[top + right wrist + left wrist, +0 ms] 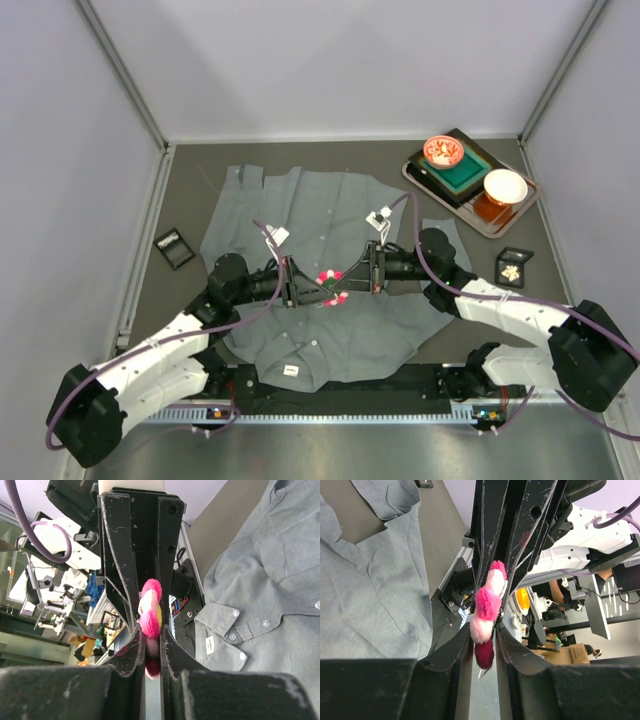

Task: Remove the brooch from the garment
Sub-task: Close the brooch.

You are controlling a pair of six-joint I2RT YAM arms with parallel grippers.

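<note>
The grey garment (330, 210) lies spread on a dark table (188, 195) enclosed by pale walls (330, 60).

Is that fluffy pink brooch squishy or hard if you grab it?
Probably squishy: the brooch is fuzzy pink-and-white tufts. Likely light, being tiny beside the shirt. Something pointed pokes out from one end, so it might prick.

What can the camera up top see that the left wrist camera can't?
Only the top camera shows nearly the whole grey shirt spread out, the tray with a red bowl and a white bowl, and two small black boxes. Only the left wrist camera shows the brooch's fuzzy pink and white balls close up, plus a room behind. Both show the brooch pinched in the jaws of the left gripper and right gripper, and some grey shirt.
</note>
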